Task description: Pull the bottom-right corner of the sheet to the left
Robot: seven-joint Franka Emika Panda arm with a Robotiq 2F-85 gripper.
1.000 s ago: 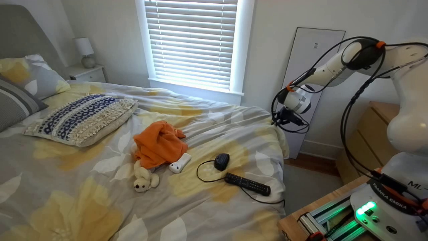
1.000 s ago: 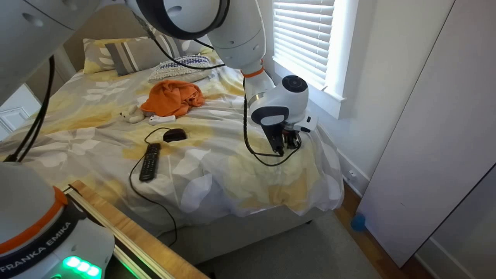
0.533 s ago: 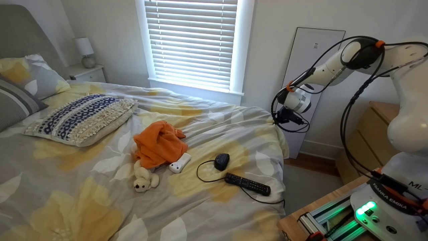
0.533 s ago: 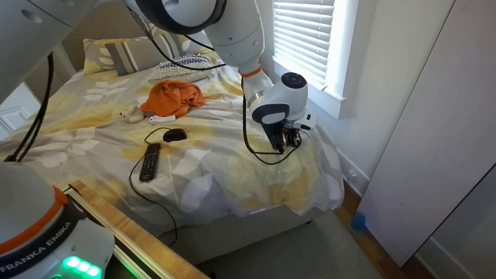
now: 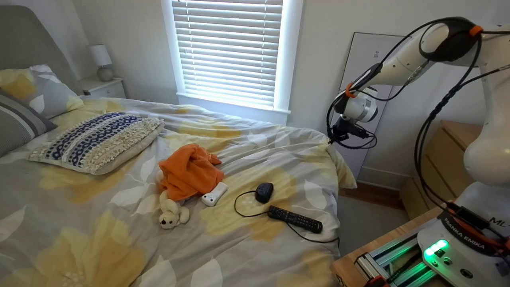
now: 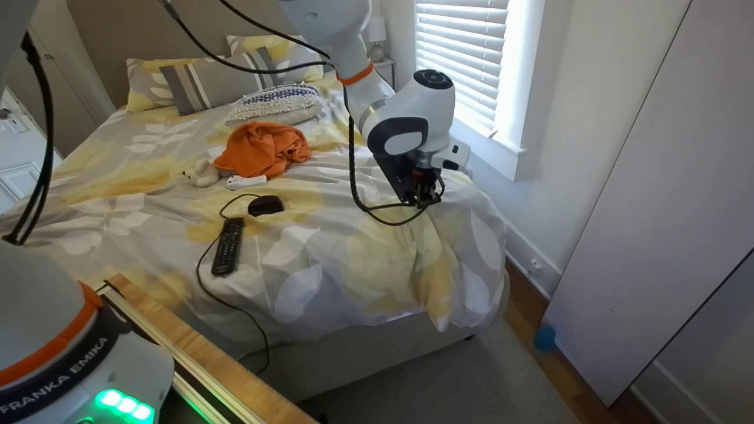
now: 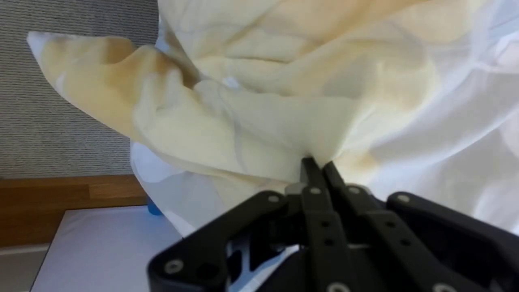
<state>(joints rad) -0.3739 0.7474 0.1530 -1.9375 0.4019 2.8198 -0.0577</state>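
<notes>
A flowered grey-white sheet (image 6: 318, 241) is covering the bed (image 6: 365, 353) and hanging over its foot. Near the corner on the window (image 5: 231, 52) side, the robot's gripper (image 7: 319, 163) is pinching a fold of the sheet, with a loose pointed end (image 5: 345, 171) dangling below. The grasping is looking done; the leftward pull is looking unfinished, since the held fold is lying near that corner. Dragging it further left and releasing it are probably remaining.

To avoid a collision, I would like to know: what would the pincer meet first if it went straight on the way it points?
More of the sheet, most likely: the pincer points down at it, shut on a fold. The depth beneath is unclear.
</notes>
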